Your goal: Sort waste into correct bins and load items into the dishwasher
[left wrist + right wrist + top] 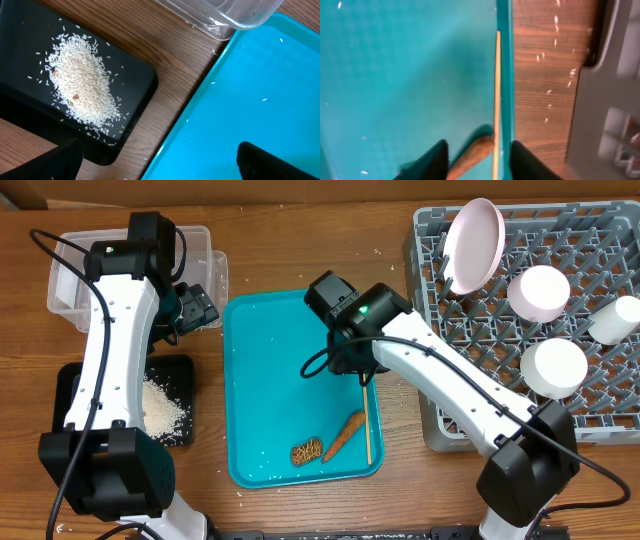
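A teal tray [270,360] holds a wooden chopstick [366,425] along its right edge, an orange-brown carrot piece [343,436] and a brown ridged food scrap [306,451]. My right gripper [479,162] is open above the tray's right edge, its fingers on either side of the chopstick [496,100] and the carrot's tip [472,155]. My left gripper [155,162] is open and empty over the tray's left edge [200,115], next to a black tray [135,85] with a rice pile [80,85]. The grey dishwasher rack [590,300] holds a pink plate [474,245] and three white cups.
A clear plastic container [75,275] stands at the back left, behind the black tray [180,370]. Loose rice grains lie on the wood between the teal tray and the rack [615,100].
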Controlling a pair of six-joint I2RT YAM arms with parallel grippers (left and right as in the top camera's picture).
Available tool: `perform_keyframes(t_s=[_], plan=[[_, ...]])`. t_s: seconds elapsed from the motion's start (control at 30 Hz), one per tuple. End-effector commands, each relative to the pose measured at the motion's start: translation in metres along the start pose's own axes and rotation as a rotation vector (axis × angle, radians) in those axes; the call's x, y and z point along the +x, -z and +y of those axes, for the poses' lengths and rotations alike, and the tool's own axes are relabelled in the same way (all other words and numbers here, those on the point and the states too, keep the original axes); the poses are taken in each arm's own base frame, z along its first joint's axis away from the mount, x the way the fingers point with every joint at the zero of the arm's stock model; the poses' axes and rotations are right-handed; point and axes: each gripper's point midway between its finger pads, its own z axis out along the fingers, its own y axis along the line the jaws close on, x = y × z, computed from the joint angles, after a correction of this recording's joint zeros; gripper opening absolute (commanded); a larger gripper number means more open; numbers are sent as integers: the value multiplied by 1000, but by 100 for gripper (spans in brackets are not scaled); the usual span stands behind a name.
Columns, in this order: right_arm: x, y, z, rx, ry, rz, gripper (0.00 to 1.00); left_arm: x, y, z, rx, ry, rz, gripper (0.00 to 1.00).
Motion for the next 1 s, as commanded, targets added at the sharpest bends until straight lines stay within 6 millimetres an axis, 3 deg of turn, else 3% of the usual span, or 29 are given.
perform_keyframes(t_s=[0.0,0.23,0.33,0.5,0.6,0.73,0.97], plan=[[1,-10,-10,11,-8,11,32,1,0,1,-10,11,-6,100],[25,-42,-7,-78,-43,136,37,1,0,1,-10,10,-6,100],[30,-49,-11,-72,-49,157,37,1,0,1,-10,11,-6,100],[40,-55,2,-155,-41,200,37,1,0,1,-10,11,-6,100],[46,-63,-3,-138,-5,208,37,1,0,1,-10,10,-6,100],[48,-68,-13,-93,8,206,37,1,0,1,-10,11,-6,100],[42,-70,-7,-119,14,178,42,1,0,1,-10,10,-6,100]])
